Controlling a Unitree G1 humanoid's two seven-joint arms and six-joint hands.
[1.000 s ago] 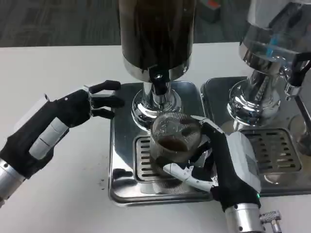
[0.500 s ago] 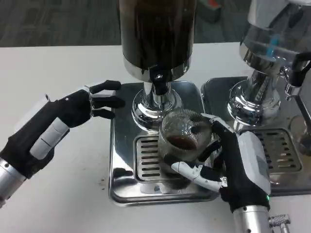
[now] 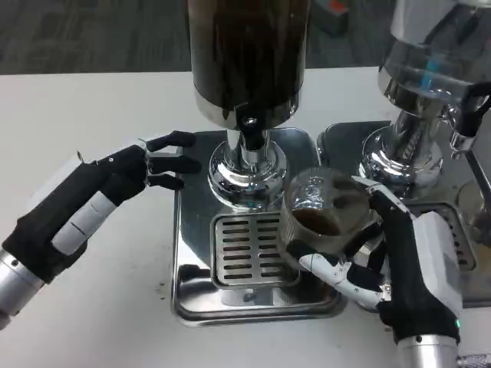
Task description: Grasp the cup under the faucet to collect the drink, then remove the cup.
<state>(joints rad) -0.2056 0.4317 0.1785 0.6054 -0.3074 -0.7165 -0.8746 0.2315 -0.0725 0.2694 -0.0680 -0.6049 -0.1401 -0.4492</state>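
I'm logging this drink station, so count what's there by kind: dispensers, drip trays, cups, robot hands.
Dispensers: 2, dark one, clear one
Drip trays: 2, one, another
Cups: 1, the cup
Hands: 2, left hand, right hand
Total: 7

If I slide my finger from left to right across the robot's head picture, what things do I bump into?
Left hand → dark drink dispenser → cup with brown drink, held by right hand → second dispenser.
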